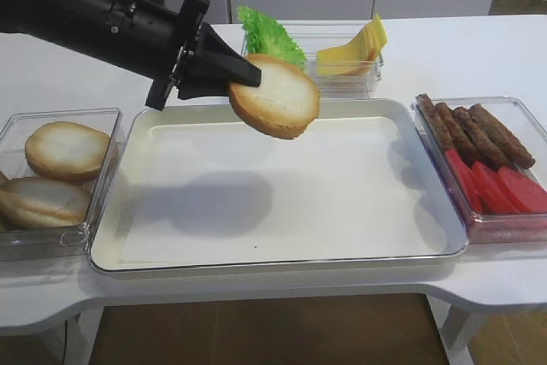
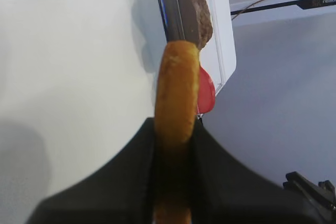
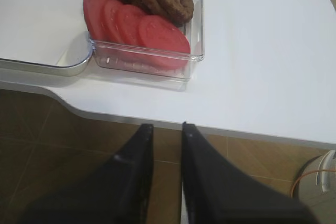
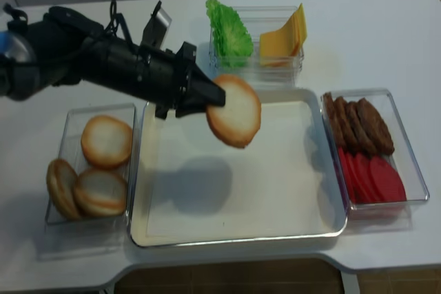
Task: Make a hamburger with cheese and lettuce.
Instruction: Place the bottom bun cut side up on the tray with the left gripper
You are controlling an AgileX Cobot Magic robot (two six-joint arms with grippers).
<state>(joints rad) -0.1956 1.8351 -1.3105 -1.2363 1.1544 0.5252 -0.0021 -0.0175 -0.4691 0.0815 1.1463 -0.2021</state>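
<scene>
My left gripper [image 1: 248, 74] is shut on a hamburger bun half [image 1: 275, 97] with a pale cut face and golden rim. It holds the bun tilted in the air over the far middle of the white tray [image 1: 256, 220]. The left wrist view shows the bun edge-on [image 2: 176, 93] between the fingers [image 2: 136, 161]. Green ruffled lettuce [image 1: 269, 36] and fanned yellow cheese slices [image 1: 355, 49] stand in a clear box behind the tray. My right gripper [image 3: 166, 127] hangs just past the table's front edge, a little above table height, its jaws slightly apart and empty.
A clear box at the left holds three more bun halves [image 1: 55, 168]. A clear box at the right holds brown patties [image 1: 474, 134] and red tomato slices [image 1: 496, 185], which also show in the right wrist view [image 3: 136, 24]. The tray floor is bare.
</scene>
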